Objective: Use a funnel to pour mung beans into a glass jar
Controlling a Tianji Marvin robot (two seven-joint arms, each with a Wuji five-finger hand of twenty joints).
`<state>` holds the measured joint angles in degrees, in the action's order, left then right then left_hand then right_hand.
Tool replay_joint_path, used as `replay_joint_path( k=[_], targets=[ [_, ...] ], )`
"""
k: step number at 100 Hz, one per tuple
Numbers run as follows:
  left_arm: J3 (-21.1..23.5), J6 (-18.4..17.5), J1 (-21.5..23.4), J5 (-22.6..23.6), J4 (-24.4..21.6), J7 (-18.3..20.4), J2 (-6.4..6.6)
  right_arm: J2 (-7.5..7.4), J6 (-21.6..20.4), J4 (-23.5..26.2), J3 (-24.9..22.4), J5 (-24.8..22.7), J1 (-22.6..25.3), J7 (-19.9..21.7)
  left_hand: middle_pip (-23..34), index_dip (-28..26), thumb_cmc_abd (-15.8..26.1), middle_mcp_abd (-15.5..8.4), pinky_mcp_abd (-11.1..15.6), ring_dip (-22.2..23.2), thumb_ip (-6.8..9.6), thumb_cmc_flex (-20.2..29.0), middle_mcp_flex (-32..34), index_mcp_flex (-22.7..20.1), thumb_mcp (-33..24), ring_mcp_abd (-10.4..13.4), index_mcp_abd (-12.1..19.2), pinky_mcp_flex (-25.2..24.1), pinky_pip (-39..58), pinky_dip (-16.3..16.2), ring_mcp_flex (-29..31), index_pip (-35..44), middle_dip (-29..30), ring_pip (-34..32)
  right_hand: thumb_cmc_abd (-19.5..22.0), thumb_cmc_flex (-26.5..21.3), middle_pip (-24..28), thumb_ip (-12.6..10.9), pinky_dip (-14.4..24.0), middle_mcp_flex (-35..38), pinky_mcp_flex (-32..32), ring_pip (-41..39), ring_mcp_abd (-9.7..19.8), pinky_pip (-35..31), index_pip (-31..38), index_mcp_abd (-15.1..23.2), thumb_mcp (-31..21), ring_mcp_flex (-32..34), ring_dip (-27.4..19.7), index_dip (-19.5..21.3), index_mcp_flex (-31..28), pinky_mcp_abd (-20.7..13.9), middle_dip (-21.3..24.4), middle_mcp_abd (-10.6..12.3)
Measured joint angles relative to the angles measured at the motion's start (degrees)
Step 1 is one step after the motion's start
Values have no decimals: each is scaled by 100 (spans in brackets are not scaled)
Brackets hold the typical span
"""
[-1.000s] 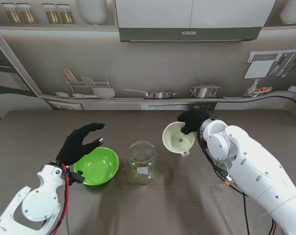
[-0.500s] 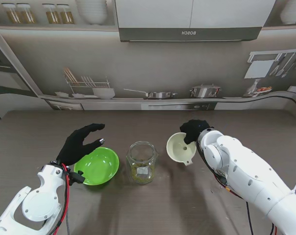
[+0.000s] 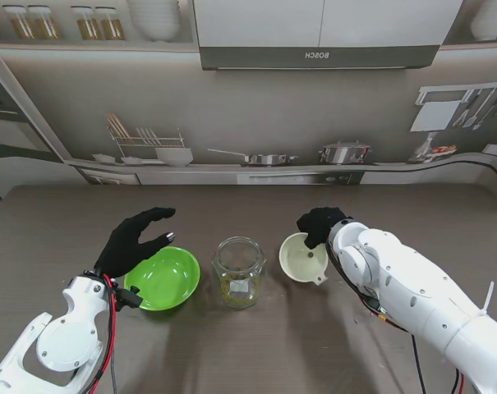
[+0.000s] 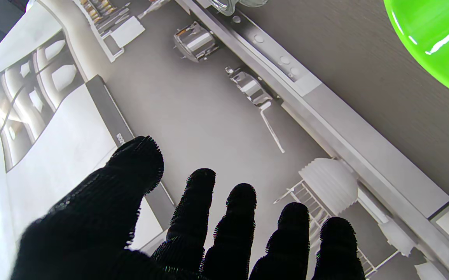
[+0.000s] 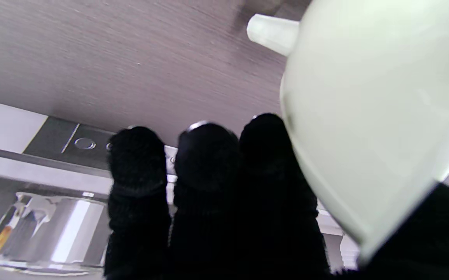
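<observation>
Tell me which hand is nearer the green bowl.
Left. The left hand hovers open at the green bowl's far-left rim; the right hand holds the funnel beyond the glass jar.

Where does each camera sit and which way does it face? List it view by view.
Stand view: above the shoulders, looking down at the table; both arms show, right hand on the funnel.
Left wrist view: looks along the spread fingers of the left hand, past the green bowl.
Right wrist view: along its fingers, funnel close.
Shared: funnel, bowl.
</observation>
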<state>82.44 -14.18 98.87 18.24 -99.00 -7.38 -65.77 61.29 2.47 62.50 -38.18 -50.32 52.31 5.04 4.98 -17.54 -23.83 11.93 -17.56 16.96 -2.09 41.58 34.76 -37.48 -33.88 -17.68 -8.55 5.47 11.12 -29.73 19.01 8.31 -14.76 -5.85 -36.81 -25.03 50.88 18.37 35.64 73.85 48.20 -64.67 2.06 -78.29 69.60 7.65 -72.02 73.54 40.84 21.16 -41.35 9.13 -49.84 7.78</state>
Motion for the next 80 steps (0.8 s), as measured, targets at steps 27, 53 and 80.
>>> replay_joint_path(
  k=[27, 53, 80],
  targets=[
    [18, 0, 18, -9, -9, 1, -1, -64, -44, 153, 40, 11, 26, 470, 0, 0, 0, 3, 1, 0, -1, 0, 0, 0, 1, 0, -9, -2, -1, 0, 0, 0, 0, 1, -13, 354, -44, -51, 0, -631, -182, 515, 5, 135, -81, 19, 0, 0, -173, -124, 367, -1, -49, -146],
    [50, -3, 44, -18, -20, 7, -1, -95, 140, 345, 21, 81, 109, 752, 0, 0, 1, 3, 1, 0, -1, 0, 0, -2, 1, 0, -11, -4, -1, 0, 0, 0, 1, 7, -4, 636, -73, -286, 0, -1186, -423, 1159, 5, 328, -466, -105, 59, -2, -304, -172, 447, -3, -2, -222],
    [71, -2, 65, -19, -35, 8, 0, -138, 309, 528, -63, 93, 208, 1121, 0, 0, 1, 4, 2, 0, -1, 0, 1, -2, 59, 0, -17, -4, -3, 0, 0, 0, 1, 8, 537, 1061, -83, -1078, 0, -2166, -770, 2115, -144, 714, -1385, -265, 266, -388, -432, 397, 891, -3, 435, -250]
  ],
)
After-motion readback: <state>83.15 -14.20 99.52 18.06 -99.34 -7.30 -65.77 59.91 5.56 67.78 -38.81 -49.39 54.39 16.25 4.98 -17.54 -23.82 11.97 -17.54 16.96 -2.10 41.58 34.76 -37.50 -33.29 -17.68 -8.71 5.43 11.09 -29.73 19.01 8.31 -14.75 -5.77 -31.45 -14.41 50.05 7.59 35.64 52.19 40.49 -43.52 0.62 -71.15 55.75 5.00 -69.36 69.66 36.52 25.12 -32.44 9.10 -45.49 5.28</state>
